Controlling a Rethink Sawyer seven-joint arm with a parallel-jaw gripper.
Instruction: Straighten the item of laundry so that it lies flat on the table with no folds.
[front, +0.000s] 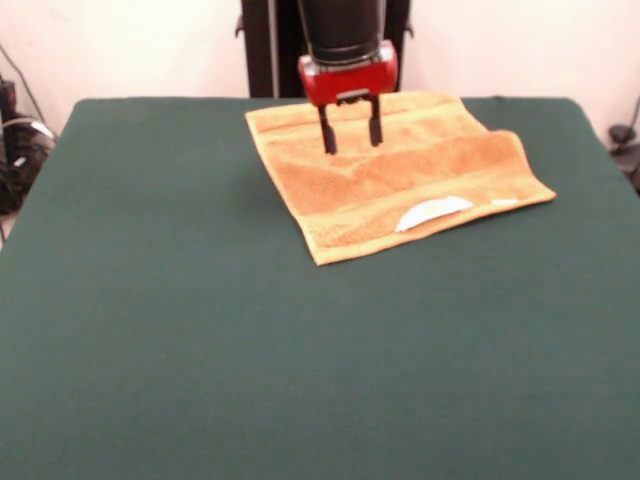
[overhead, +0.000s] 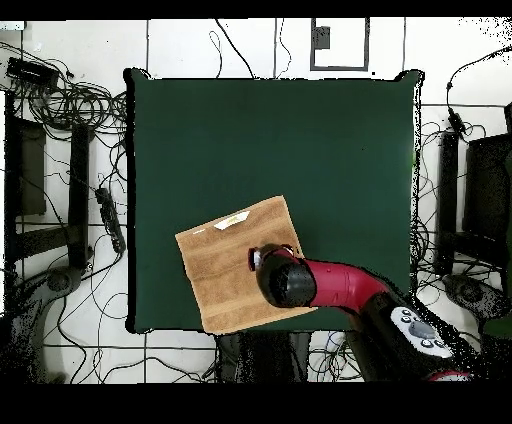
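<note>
The orange-tan towel (front: 390, 175) lies on the dark green table (front: 300, 350) at its far side, near the robot. A soft fold or ridge crosses its middle and the right part is rumpled. A white label (front: 432, 212) shows near its front edge. In the overhead view the towel (overhead: 225, 265) sits near the table's (overhead: 270, 140) bottom edge, label (overhead: 232, 220) at its top edge. My gripper (front: 351, 132) hangs just above the towel's far middle, fingers (front: 327, 133) apart and empty. In the overhead view my gripper (overhead: 268, 262) is mostly hidden under the arm.
The towel's far edge lies close to the table's edge by the robot's pedestal (front: 270, 45). Cables and equipment (overhead: 60, 200) lie on the floor around the table.
</note>
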